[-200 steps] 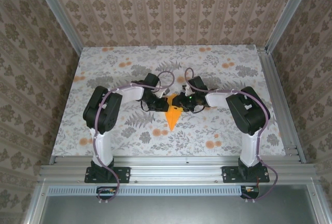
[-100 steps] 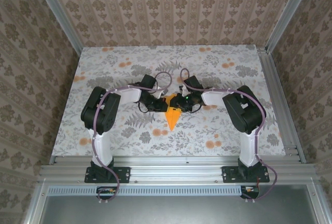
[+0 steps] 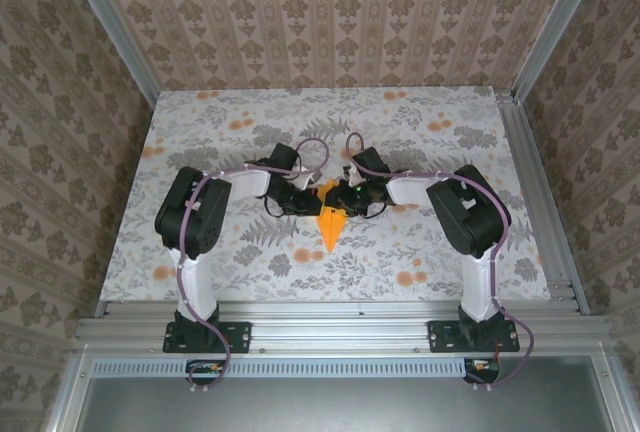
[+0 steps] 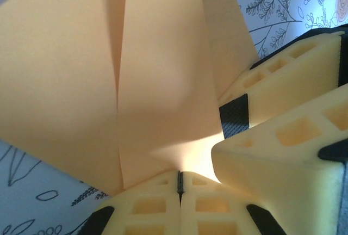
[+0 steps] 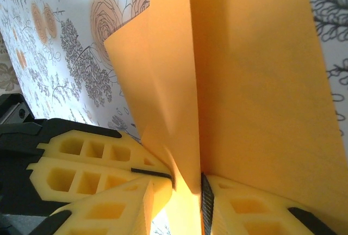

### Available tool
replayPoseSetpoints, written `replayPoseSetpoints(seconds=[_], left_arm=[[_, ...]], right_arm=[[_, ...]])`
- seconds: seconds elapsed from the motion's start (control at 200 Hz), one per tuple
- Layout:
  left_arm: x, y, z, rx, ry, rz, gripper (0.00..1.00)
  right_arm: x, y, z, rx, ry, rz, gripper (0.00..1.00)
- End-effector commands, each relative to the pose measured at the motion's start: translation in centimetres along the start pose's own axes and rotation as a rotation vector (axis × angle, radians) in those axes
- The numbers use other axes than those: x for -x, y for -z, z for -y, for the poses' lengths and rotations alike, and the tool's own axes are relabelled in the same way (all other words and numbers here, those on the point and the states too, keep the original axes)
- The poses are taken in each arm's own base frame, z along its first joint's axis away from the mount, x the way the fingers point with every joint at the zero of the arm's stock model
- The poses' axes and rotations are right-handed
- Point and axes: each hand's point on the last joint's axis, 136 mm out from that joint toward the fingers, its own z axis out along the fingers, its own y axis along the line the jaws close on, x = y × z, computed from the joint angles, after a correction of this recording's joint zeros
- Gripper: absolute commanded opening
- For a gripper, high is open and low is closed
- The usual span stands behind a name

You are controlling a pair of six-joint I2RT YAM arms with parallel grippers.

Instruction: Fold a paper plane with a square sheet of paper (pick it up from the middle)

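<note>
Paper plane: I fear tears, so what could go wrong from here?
1. The left tool pinches the paper plane and the right tool is closing on it close by; pulling in different directions could tear it.
2. The paper bulges between the two tools, so a stray crease might set in.

Soft, even light fills the overhead view with only faint shadows on the table (image 3: 250,262), while both wrist views are close and slightly blurred, the orange paper (image 4: 163,110) glowing pale in patches.
</note>
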Motion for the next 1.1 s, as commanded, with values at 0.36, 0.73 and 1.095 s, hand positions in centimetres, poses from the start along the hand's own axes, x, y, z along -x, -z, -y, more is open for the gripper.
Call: replayPoseSetpoints(seconds=[0.36,0.73,1.095], left_arm=[[0.0,1.2,1.3,-0.064,0.026,0.007,0.0],[1.6,4.7,3.5,-0.101,0.006,0.089,0.19],[2.1,10.5,3.5,-0.051,0.128,0.28,0.55]], right_arm=[[-1.2,-1.1,0.0,0.005,0.014,-0.054,0.18],[-0.6,0.6,-1.7,0.042,0.045,-0.018,0.01],[1.8,5.6,-8.1,0.258,0.061,0.058,0.0]])
